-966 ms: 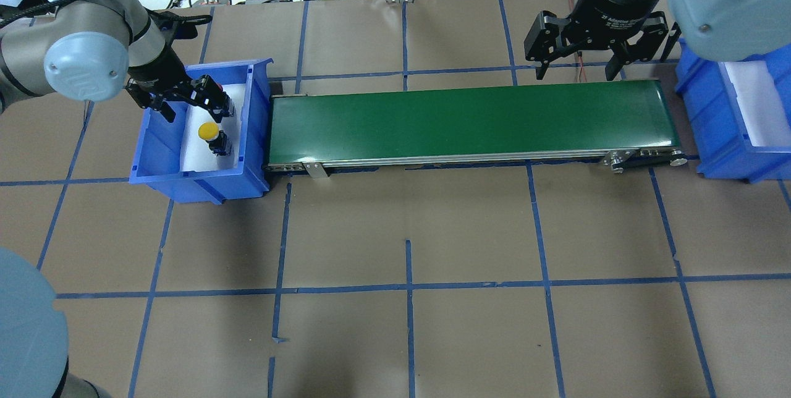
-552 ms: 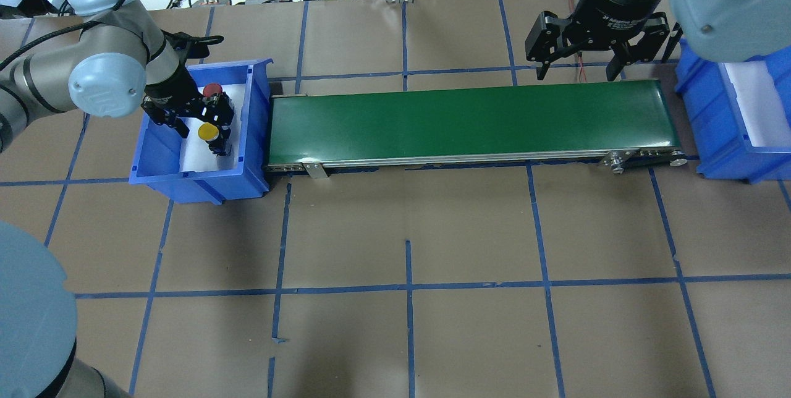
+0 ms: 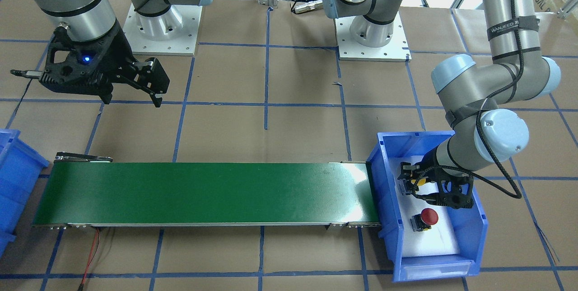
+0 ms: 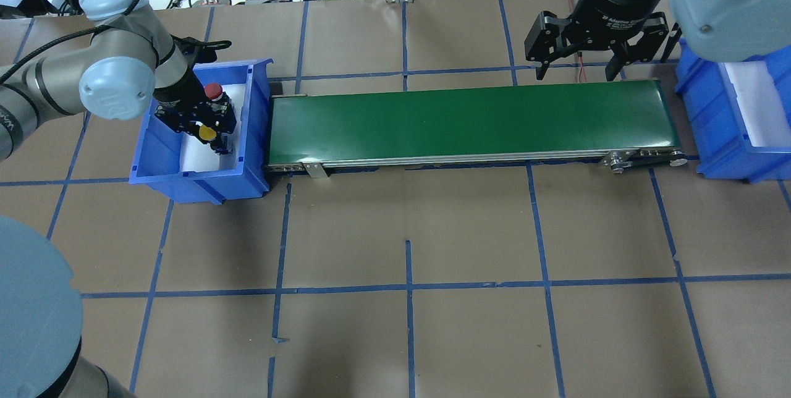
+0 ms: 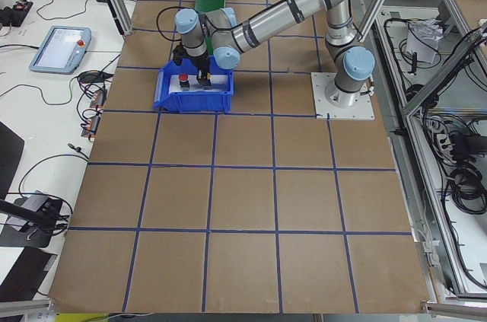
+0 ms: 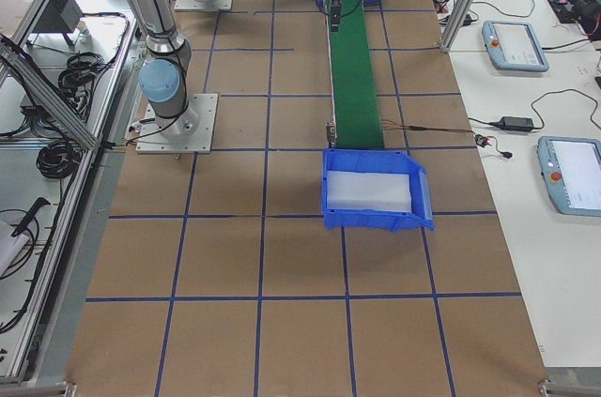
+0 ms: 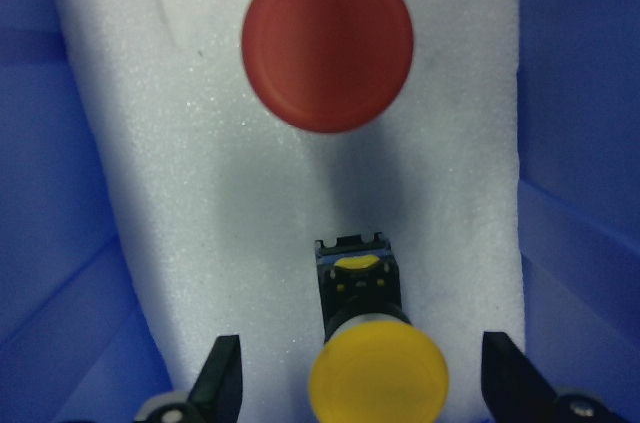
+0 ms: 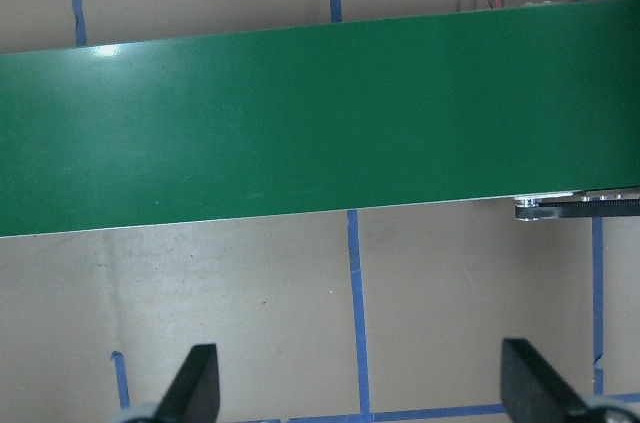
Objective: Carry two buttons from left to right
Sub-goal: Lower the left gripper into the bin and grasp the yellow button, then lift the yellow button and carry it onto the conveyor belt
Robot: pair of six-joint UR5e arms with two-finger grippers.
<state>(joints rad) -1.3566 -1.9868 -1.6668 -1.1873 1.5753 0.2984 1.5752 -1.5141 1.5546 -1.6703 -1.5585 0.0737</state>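
The yellow button (image 7: pixel 378 378) stands upright on white foam in the left blue bin (image 4: pixel 198 188). The red button (image 7: pixel 327 43) stands upright just beyond it. My left gripper (image 7: pixel 360 388) is open and low inside the bin, one finger on each side of the yellow cap without touching it. It also shows in the overhead view (image 4: pixel 199 121) and the front view (image 3: pixel 422 187). My right gripper (image 4: pixel 578 67) is open and empty, hovering behind the right end of the green conveyor belt (image 4: pixel 469 120).
The belt runs from the left bin to a second blue bin (image 4: pixel 741 114) with white foam at the right. The bin walls stand close around my left gripper. Brown paper with blue tape lines covers the table.
My left gripper has moved from over the red button toward the near side of the bin and down, and now straddles the yellow button. The red button is uncovered. The right arm is still.
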